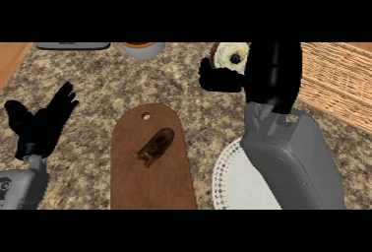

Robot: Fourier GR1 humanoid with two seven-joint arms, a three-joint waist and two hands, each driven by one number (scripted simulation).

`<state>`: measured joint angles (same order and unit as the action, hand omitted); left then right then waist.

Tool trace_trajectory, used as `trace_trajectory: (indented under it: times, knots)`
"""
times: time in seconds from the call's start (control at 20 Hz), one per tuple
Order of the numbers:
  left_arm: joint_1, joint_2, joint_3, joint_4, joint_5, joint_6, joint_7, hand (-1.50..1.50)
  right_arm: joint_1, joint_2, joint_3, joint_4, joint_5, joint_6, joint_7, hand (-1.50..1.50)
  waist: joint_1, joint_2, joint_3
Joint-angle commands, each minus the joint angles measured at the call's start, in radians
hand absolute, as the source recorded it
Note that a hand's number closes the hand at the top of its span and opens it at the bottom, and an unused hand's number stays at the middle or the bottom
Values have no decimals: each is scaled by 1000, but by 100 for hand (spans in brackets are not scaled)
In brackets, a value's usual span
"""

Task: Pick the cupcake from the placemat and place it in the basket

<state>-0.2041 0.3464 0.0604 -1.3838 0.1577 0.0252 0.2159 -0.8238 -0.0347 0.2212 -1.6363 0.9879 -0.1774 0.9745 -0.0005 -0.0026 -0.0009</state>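
Nearest you, the round white lace-edged placemat (231, 170) lies on the speckled granite table (94, 78), half hidden under your grey right forearm, and no cupcake sits on its visible part. Beside it to the left lies the long brown wooden cutting board (152, 167) with a small dark brown item (155, 147) on it. At the left edge your left robot hand (40, 123) rests released, fingers straight and up, well apart from the work.

Farther out, your right robot hand (222, 76) is curled round the pale frosted cupcake with a dark berry on top (231, 55), so the cupcake is already off the mat and in that grasp. The woven tan wicker basket (338, 78) lies to the right of that hand, just beyond the black wrist, and slightly nearer you. The coming move looks like a short carry rightward. The far grey bowl (142, 49) and the dark flat object (73, 45) stay out of the way.
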Motion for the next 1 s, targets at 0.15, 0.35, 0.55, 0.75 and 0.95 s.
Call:
trace_trajectory:
  times: [0.15, 0.35, 0.55, 0.75, 0.95]
  knots:
    - [-2, -18, 8, 40, -33, 2, -58, 0, -125, -105, -170, 114, 17, 50, 0, 150, 3, 4, 0]
    - [-15, 0, 13, 2, -14, -21, 12, 0, -168, -160, -210, 271, 68, 14, -32, 150, 10, 5, 1]
    - [0, -27, 15, 27, -28, -17, -35, 0, -110, -238, -270, 237, 36, 41, -73, 150, 0, 3, 1]
    - [-26, -24, 17, -13, -34, -10, 16, 0, -65, -287, -340, 274, -27, 22, -156, 150, 1, 2, 1]
    - [-13, -32, 37, 72, -39, -39, -78, 0, 36, -313, -345, 338, -44, -54, -315, 150, 1, 5, 1]
